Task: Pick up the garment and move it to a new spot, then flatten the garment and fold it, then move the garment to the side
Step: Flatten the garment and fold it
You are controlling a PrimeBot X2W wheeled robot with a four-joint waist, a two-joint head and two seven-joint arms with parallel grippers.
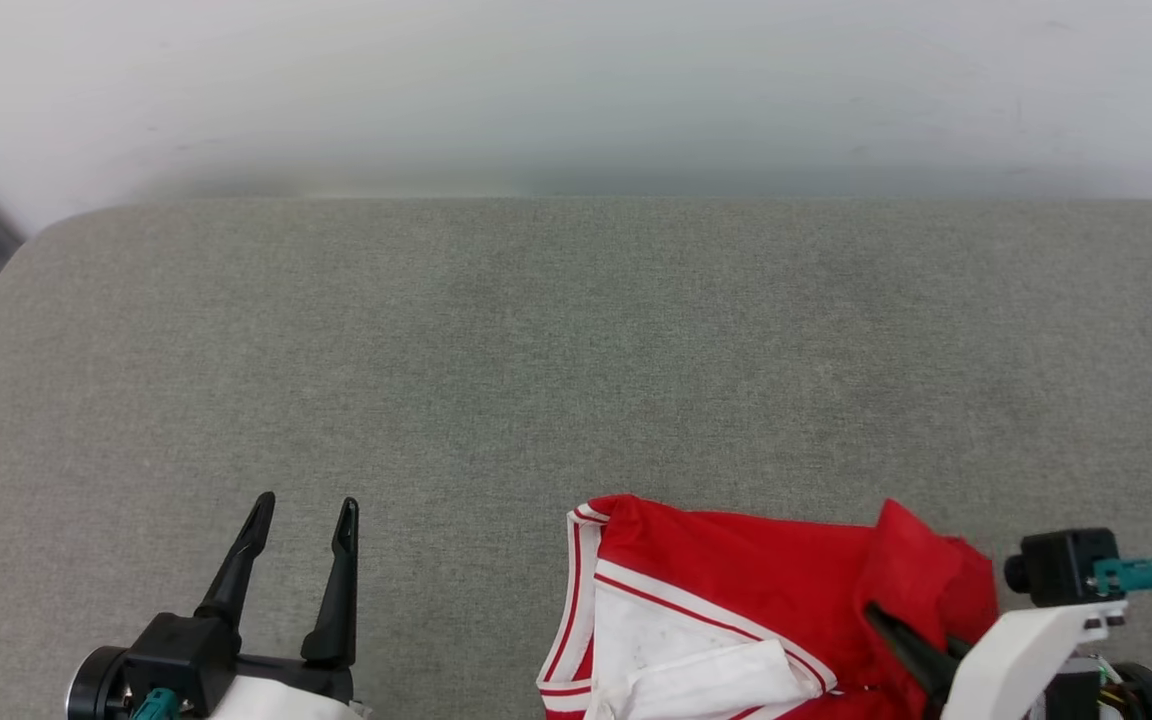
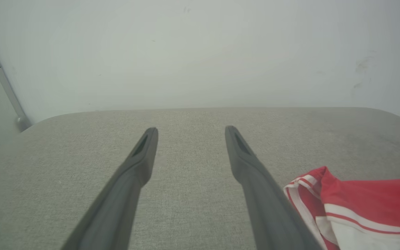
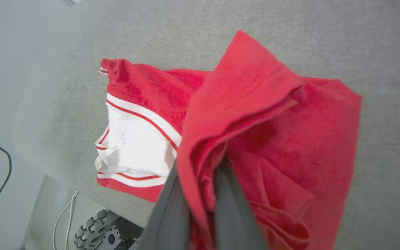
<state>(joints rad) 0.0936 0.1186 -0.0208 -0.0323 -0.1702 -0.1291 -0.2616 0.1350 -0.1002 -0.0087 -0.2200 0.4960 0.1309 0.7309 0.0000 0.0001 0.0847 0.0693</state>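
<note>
The red shirt (image 1: 736, 570) lay bunched up on the grey soft top (image 1: 536, 350). It was near the front edge, at about 5 o'clock in the head view. Its white sleeve (image 1: 676, 650) with red stripes was on the 9 o'clock side. The plain red part was heaped toward 3 o'clock.

The right gripper (image 3: 200, 170) was at 4 o'clock in the head view. Its two dark fingers (image 3: 234, 215) were pinched together on a fold of the red cloth. That fold stood up higher than the other parts of the shirt.

The left gripper (image 1: 306, 500) was at 7 o'clock in the head view, well apart from the shirt. Its fingers were spread wide with nothing between them. They pointed toward 12 o'clock over the bare grey top. In the left wrist view the shirt's striped edge (image 2: 300, 184) showed at 4 o'clock.

A pale wall (image 1: 576, 90) stood behind the top at 12 o'clock.
</note>
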